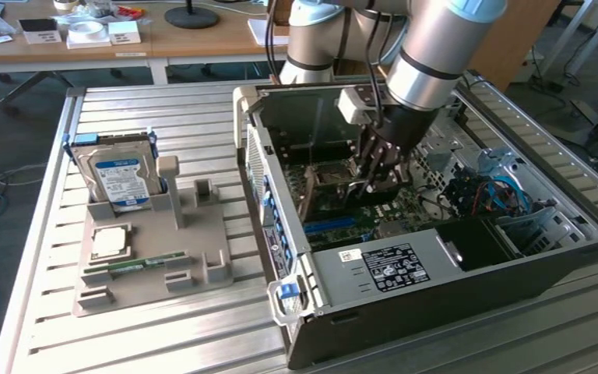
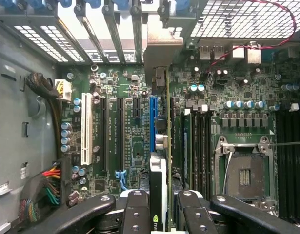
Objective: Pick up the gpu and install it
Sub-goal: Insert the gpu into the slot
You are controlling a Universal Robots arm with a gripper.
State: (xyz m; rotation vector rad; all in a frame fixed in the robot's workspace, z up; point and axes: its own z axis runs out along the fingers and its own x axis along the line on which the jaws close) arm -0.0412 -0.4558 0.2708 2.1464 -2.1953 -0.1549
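Tool (image 2: pixel 162 207) clamping gpu (image 2: pixel 158 175), edge-on over motherboard (image 2: pixel 130 146)

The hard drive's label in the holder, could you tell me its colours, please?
The label is blue and white, clearest in the exterior view.

hand (image 2: pixel 162 210) grips gpu (image 2: pixel 158 181) edge-on, near blue motherboard slot (image 2: pixel 152 122)

Occlusions: gpu seating unreadable.
Wrist view: gpu (image 2: pixel 158 187) sits edge-on, its near end cut off by the frame edge between the gripper (image 2: pixel 162 212) fingers (image 2: pixel 135 209); can't tell if its connector touches the blue slot (image 2: pixel 152 117). Exterior view: gripper hides most of the card, arm (image 1: pixel 434 54) cropped by the upper edge, power supply label (image 1: pixel 391 265) text too small to read.
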